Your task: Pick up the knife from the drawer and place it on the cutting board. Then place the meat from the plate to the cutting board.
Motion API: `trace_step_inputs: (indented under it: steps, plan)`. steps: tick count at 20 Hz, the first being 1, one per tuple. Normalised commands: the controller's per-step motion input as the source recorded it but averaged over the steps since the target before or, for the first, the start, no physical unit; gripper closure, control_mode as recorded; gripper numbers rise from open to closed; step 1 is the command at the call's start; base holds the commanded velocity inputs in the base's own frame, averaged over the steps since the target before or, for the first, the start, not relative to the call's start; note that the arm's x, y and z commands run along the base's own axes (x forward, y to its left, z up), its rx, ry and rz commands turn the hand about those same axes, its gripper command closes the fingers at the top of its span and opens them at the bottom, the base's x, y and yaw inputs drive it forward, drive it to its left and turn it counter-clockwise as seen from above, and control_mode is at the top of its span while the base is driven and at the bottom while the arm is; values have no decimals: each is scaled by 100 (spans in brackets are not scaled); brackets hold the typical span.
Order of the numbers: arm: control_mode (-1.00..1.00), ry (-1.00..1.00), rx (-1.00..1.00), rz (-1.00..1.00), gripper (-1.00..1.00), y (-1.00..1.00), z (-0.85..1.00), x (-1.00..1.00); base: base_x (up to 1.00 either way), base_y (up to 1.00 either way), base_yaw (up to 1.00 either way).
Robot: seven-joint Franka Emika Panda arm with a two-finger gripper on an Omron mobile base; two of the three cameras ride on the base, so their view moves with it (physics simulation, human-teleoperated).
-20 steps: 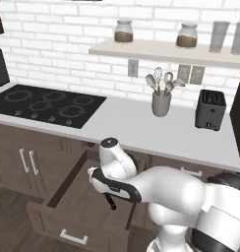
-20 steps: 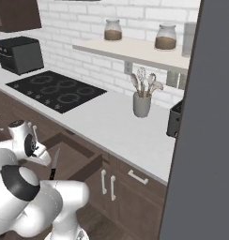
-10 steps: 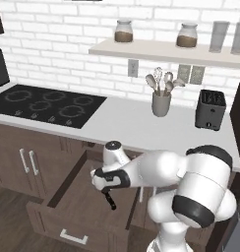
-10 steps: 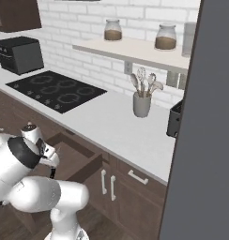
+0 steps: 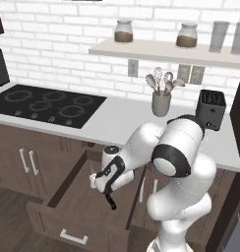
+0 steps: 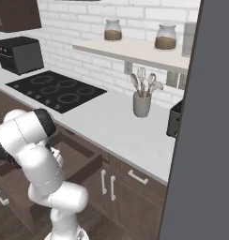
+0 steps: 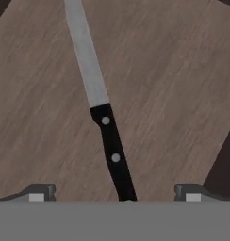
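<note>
Between the spread jaws of the gripper (image 7: 115, 195), the knife (image 7: 102, 110) lies flat on the floor of the drawer (image 7: 173, 94), black handle nearest the fingertips (blade pointing away), so a closing pinch would likely take the handle, not the edge.

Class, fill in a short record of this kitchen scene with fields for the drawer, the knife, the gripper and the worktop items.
drawer: pulled open, wooden floor showing
knife: lies flat on the drawer floor, black handle toward the gripper, blade pointing away
gripper: open, fingertips either side of the handle end, above the knife and not closed on it
worktop: utensil cup beside a black toaster; black cooktop to the left
</note>
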Motion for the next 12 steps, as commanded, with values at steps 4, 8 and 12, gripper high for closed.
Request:
trace_step_inputs:
  steps: [4,8,12]
  plan:
    - [-100,3,-5,1,-100,28,-46,31,0,0,0]
    - [-100,1,-9,0,-100,36,-50,30,0,0,0]
    - [-100,3,-14,0,-100,59,-79,53,0,0,0]
